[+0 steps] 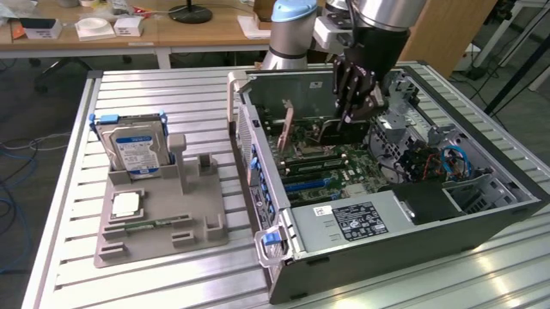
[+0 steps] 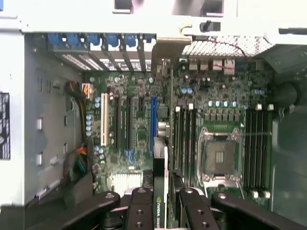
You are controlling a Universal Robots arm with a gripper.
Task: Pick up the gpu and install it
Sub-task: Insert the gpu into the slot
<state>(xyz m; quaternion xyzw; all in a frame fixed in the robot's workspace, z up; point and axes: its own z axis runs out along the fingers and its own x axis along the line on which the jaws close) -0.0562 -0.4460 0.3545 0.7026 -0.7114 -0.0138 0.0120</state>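
Black jaws of the gripper stand clamped on the gpu inside the open case, which lies on its side at the exterior view's right of the slatted metal surface. From the wrist, the gripper pinches the card's upper edge. The gpu hangs on edge above the motherboard, running just beside the blue slot toward the rear openings. Whether its connector touches a slot yet cannot be told.

The step in hand appears to be seating the card. Doing it well likely means keeping the card upright, with its long edge parallel to the slot. The metal bracket should line up with its rear opening, so that it slides in rather than catching the case wall. A straight descent without twist should serve best.

The grip looks to sit toward the end away from the bracket, so pressure could tip the card; an even push matters. The socket and the memory slots lie near on one side, and sideways drift risks striking them.

A hard drive stands in a grey tray well apart, at the exterior view's left.
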